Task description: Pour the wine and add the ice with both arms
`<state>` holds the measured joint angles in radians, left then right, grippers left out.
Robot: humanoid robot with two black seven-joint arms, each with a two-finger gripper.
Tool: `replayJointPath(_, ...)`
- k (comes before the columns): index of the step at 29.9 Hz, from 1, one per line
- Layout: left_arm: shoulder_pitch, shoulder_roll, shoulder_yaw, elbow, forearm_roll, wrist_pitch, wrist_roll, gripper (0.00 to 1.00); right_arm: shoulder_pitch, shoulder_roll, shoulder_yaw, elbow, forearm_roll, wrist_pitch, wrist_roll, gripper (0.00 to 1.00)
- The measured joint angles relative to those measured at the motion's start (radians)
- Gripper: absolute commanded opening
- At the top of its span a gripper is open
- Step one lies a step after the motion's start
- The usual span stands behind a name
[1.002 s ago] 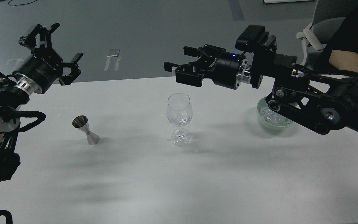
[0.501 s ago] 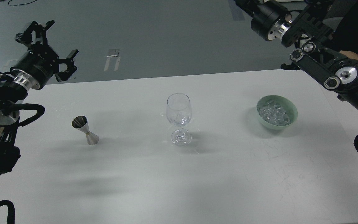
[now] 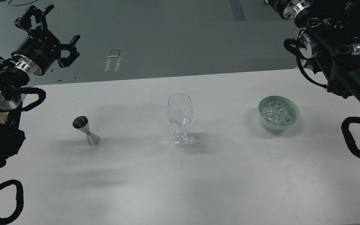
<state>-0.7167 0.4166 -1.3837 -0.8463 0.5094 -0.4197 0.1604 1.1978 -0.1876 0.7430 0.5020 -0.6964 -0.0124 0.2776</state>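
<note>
Lettering on left hand (image 3: 47,29) unreadable

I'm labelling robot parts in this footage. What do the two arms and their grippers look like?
Both arms are matte black with polished silver joint rings and looped black cables. The left arm ends in a black cylindrical wrist with faint white lettering and a skeletal, black left gripper. The right arm shows round silver joint caps and a cable loop; its gripper is outside the picture.

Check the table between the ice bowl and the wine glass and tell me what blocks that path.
Nothing visible does. Only bare table lies between the green bowl of ice and the wine glass; the jigger stands beyond the glass, on its left.
</note>
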Motion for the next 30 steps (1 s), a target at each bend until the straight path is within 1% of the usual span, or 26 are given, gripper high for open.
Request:
replayJointPath(2,-0.030,-0.003,0.029,0.024,0.003,-0.001,-0.010,0.99,0.000,0.005,0.015,-0.012,0.079,0.000,0.000,1.00)
replayJointPath(5,-0.078,-0.004,0.088,0.058,0.005,0.003,-0.038,0.99,-0.005,0.007,0.027,-0.024,0.180,0.000,0.000,1.00)
replayJointPath(10,-0.135,-0.002,0.184,0.095,0.006,0.008,-0.135,0.99,-0.016,0.011,0.032,-0.045,0.289,-0.001,0.000,1.00)
replayJointPath(12,-0.145,-0.002,0.211,0.103,0.007,0.016,-0.159,0.99,-0.017,0.016,0.032,-0.052,0.304,-0.003,0.000,1.00)
replayJointPath(14,-0.172,-0.011,0.258,0.129,0.007,0.043,-0.192,0.99,-0.020,0.020,0.043,-0.053,0.318,-0.005,0.002,0.98)
replayJointPath(15,-0.188,-0.018,0.279,0.149,0.008,0.061,-0.212,0.99,-0.023,0.021,0.055,-0.054,0.328,-0.006,0.004,0.98)
replayJointPath(17,-0.228,-0.031,0.341,0.191,0.007,0.101,-0.283,0.99,-0.025,0.025,0.089,-0.054,0.343,-0.010,0.008,0.97)
replayJointPath(19,-0.258,-0.038,0.395,0.231,0.006,0.125,-0.342,0.99,-0.025,0.033,0.114,-0.061,0.350,-0.015,0.009,0.98)
replayJointPath(21,-0.274,-0.040,0.427,0.255,-0.004,0.133,-0.380,0.99,-0.026,0.045,0.133,-0.080,0.352,-0.018,0.010,0.99)
replayJointPath(23,-0.281,-0.040,0.436,0.260,-0.011,0.132,-0.394,0.99,-0.026,0.053,0.144,-0.091,0.353,-0.018,0.011,0.99)
replayJointPath(30,-0.283,-0.042,0.439,0.254,-0.021,0.124,-0.405,0.99,-0.036,0.056,0.150,-0.084,0.353,-0.002,0.013,1.00)
